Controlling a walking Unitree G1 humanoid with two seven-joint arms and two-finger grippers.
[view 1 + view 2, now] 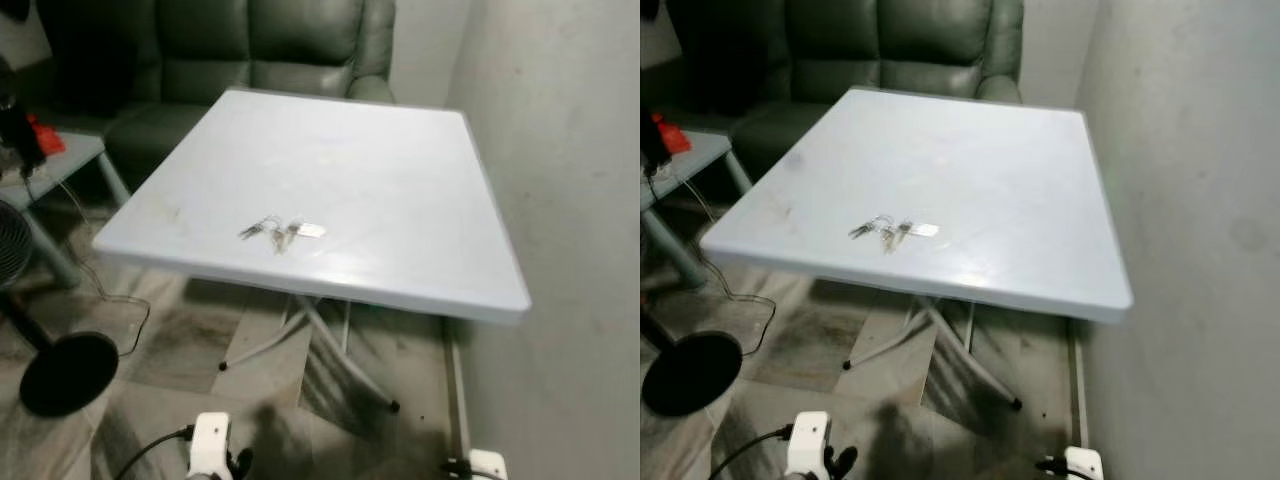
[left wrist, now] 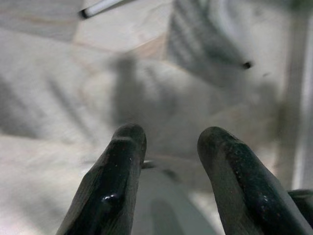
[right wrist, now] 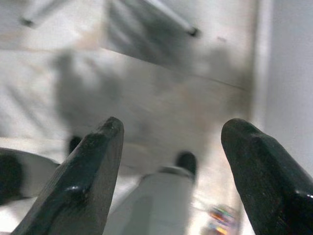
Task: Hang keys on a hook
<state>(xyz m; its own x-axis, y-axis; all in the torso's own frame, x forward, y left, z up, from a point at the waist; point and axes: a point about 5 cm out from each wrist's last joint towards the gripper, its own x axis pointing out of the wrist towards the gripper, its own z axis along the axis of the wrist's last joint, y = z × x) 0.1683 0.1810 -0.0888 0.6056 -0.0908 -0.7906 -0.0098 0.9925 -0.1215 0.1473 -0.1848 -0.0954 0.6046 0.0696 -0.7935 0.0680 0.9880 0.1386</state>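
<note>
While both arms hang low beside the body, their white wrist housings just peeking in at the bottom of the head views, the left gripper (image 2: 168, 139) points down at the tiled floor (image 1: 200, 350) with its two black fingers (image 2: 110, 186) parted and nothing between them. Likewise the right gripper (image 3: 168, 129) aims at the floor, fingers spread wide and empty. Well above and ahead of both, the keys (image 1: 280, 231) lie flat on the white folding table (image 1: 400, 180), near its front edge and toward the robot's left. Their bunch stretches roughly crosswise, ring end to the left and what looks like a pale tag to the right, though detail is too small to be sure.
</note>
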